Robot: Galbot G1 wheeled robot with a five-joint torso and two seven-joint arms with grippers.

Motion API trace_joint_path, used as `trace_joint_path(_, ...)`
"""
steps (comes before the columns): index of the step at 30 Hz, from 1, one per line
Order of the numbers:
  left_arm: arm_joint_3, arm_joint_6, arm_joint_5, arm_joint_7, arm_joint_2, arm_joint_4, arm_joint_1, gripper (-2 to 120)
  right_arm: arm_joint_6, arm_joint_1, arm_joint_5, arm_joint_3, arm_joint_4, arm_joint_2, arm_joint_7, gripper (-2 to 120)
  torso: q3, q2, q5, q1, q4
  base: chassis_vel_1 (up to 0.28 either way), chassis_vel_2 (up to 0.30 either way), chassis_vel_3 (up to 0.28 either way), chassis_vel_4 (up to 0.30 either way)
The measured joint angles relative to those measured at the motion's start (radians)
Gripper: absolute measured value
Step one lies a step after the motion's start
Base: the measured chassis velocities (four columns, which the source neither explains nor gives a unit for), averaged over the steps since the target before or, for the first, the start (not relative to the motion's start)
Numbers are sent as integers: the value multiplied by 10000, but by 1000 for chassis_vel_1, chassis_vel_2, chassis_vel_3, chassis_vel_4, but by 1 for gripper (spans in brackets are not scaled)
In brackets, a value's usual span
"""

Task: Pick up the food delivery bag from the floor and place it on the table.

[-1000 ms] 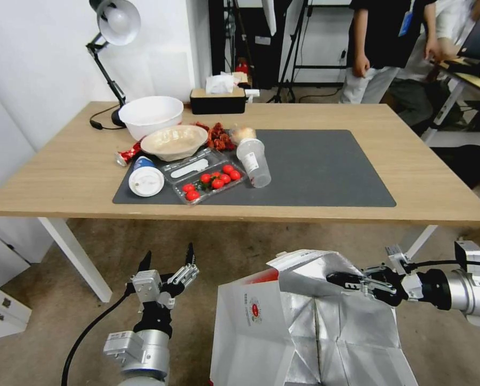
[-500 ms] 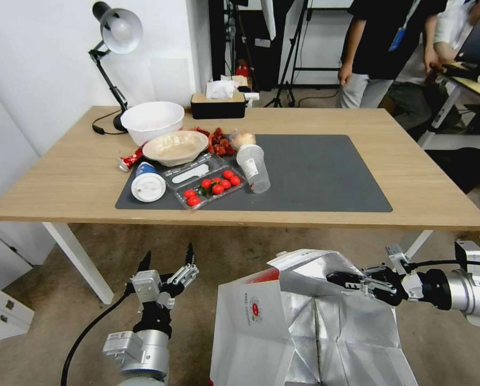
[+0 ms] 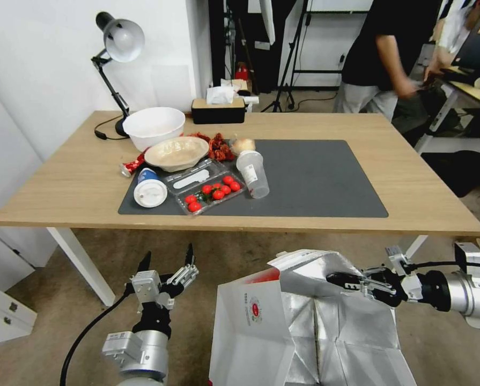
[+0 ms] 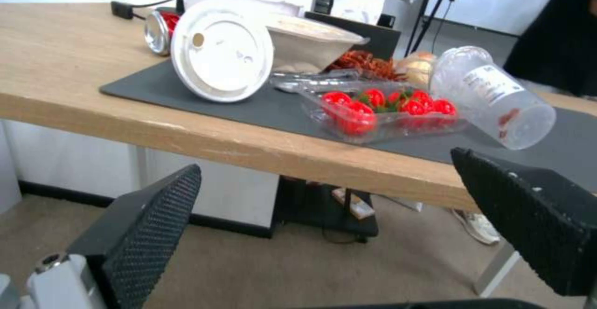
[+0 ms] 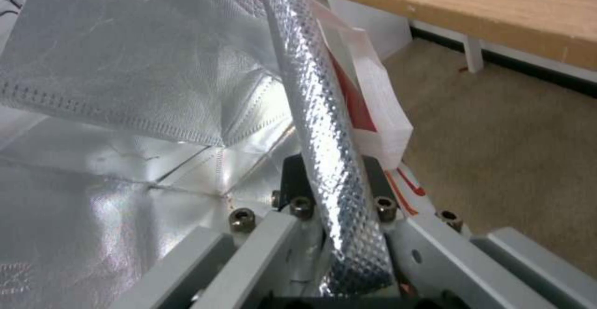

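I see the bag [image 3: 309, 327] in front of the table [image 3: 79, 177], above the floor [image 3: 218, 252]: white paper front with a red band and a small round red logo, its crinkled silver foil lining gaping open. My right gripper [image 3: 340, 279] pinches the foil rim. My left gripper [image 3: 165, 261] hangs beside the bag, fingers spread wide, holding nothing.
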Motion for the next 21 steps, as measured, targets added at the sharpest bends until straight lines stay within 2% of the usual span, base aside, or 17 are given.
trace_joint_path(6, -9, -321, -71, 11, 31, 72, -13, 100, 3, 1, -4, -6, 0, 23, 3, 0, 100, 172, 0, 70, 0, 0, 0, 0, 0)
trace_joint_path(21, -13, -466, -67, -27, 34, 69, -29, 100, 3, -22, -49, 50, -12, 77, -103, 0, 77, 130, 0, 55, -1, 0, 0, 0, 0)
